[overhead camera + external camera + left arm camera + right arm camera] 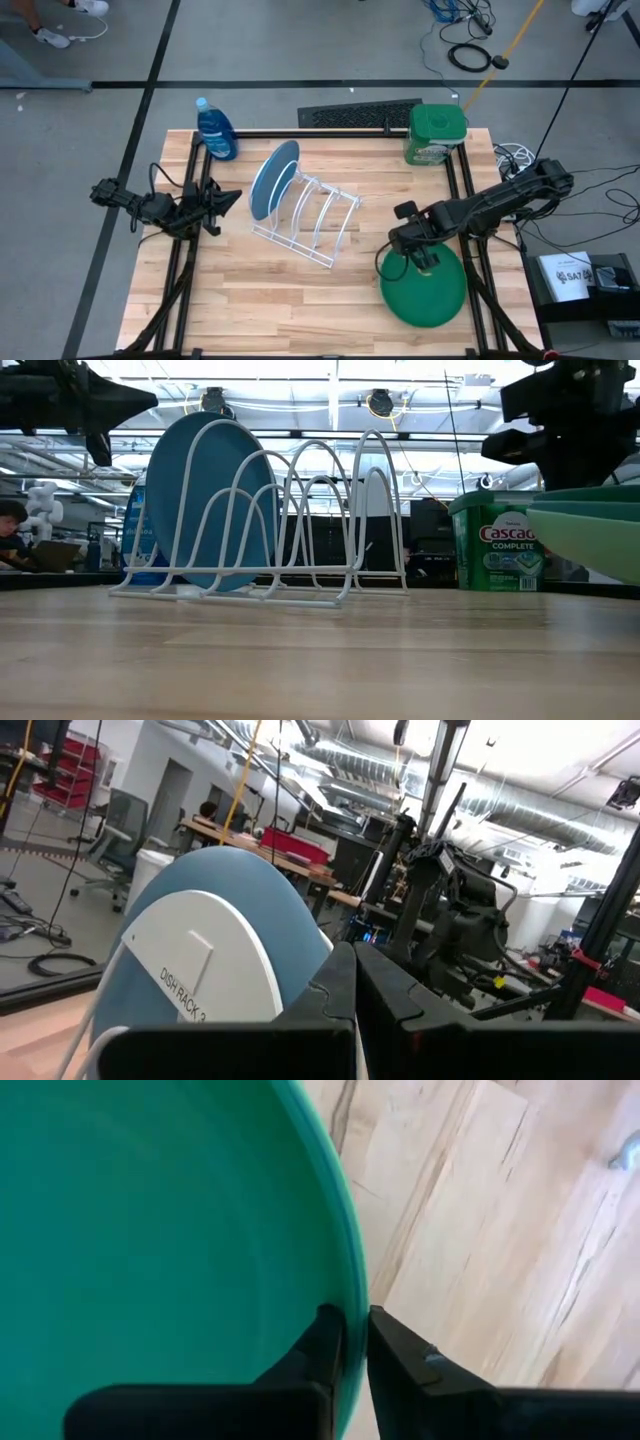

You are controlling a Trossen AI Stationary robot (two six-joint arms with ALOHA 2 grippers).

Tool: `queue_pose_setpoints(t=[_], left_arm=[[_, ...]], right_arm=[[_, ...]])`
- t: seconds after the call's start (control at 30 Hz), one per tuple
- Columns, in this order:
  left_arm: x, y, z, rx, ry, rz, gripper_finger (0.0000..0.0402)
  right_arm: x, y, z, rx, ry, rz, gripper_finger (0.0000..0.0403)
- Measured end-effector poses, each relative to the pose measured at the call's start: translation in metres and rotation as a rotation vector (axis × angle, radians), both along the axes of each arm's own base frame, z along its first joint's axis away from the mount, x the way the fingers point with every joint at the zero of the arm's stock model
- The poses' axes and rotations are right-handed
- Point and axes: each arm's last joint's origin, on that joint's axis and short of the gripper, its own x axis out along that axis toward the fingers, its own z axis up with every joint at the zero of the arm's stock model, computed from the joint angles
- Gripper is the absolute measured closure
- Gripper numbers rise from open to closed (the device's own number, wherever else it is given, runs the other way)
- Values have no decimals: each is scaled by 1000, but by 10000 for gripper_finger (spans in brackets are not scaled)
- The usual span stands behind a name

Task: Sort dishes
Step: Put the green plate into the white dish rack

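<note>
A blue plate (pixel 272 180) stands on edge in the leftmost slot of the white wire rack (pixel 318 218); it also shows in the left wrist view (pixel 235 890). A green plate is held up clear of the table at the near right, and its rim shows in the low view (pixel 590 525). My right gripper (pixel 416 258) is over the plate's far left edge, shut on it. My left gripper (pixel 230 200) is shut and empty, above the table left of the rack. My right gripper pinches the dark green plate's rim (pixel 357 1295) between its two fingers, one finger (pixel 325 1342) over the plate's inner face and the other (pixel 400 1365) outside the rim. The fingers come from above, slanting down.
A blue soap bottle (pixel 215 130) stands at the far left corner and a green Cascade tub (pixel 436 135) at the far right. The rack's other slots (pixel 330 210) hold nothing. Bare wood lies in front of the rack (pixel 280 300).
</note>
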Motion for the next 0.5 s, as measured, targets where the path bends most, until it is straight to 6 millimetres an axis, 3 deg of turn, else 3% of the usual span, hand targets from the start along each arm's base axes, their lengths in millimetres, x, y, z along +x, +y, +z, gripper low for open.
queue_pose_setpoints(t=[0.27,0.5], left_arm=[[0,0,0,-1,2,0,402],[0,0,0,-1,2,0,402]], right_arm=[[2,0,0,-15,-23,5,339],[2,0,0,-23,-23,20,388]])
